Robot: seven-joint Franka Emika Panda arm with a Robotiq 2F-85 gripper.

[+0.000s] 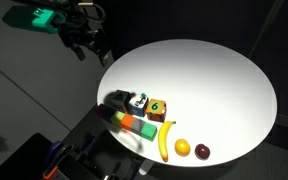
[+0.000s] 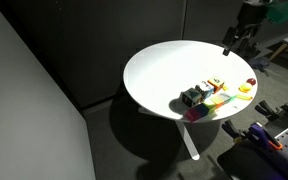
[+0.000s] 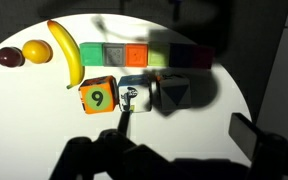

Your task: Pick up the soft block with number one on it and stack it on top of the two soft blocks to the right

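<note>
White round table, dark block beside teal block and green-orange block; gripper aloft, empty, fully open.

On the table, the soft block with number six lines up beside the two soft blocks — long bar alongside, banana at its end

6 on green-orange cube

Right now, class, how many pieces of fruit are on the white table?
3. The banana lies beside the end of the coloured bar; the orange fruit sits next to the banana; the dark red fruit is beyond it, outermost. None seems hidden.
</note>
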